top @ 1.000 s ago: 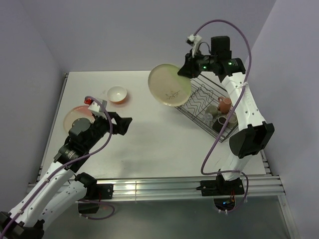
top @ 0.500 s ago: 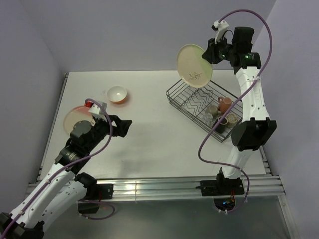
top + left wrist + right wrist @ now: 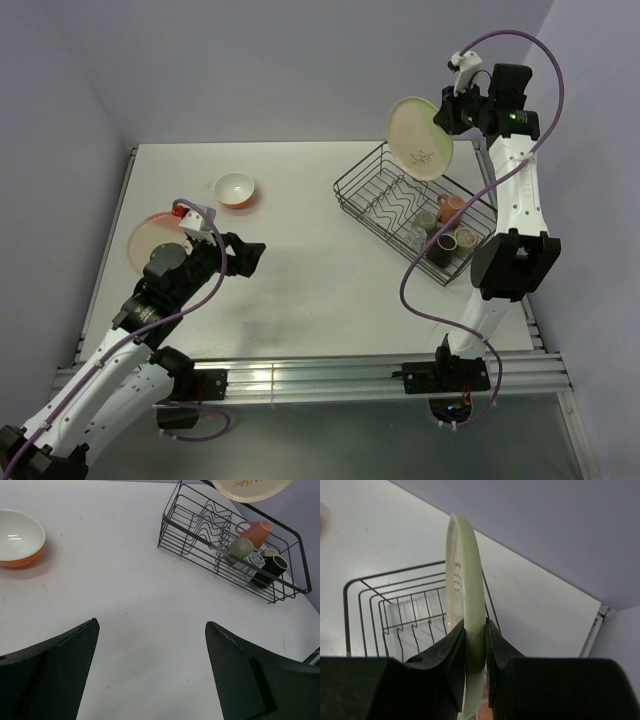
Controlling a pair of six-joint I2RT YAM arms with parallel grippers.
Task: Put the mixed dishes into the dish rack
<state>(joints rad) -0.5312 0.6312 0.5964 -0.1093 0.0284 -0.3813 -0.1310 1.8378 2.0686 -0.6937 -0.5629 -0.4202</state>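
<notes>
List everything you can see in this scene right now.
Sprig plate: one, cream-green, held on edge above the dish rack.
Pink plate: one, pink-cream, table's left edge.
Orange bowl: one, white inside, table's far left-centre.
Dish rack: one, dark wire, right.
Cups: three, in rack: pink cup, grey-green cup, brown cup.
Glass: one, clear, in rack.
Small bowl: one, pale inside, in rack.
Left gripper: black, open, over table.
Right gripper: black, shut on sprig plate.

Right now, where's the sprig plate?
In the top view the sprig plate is at the upper right, held on edge in the air by the right end effector, above the rack's far end.
</notes>
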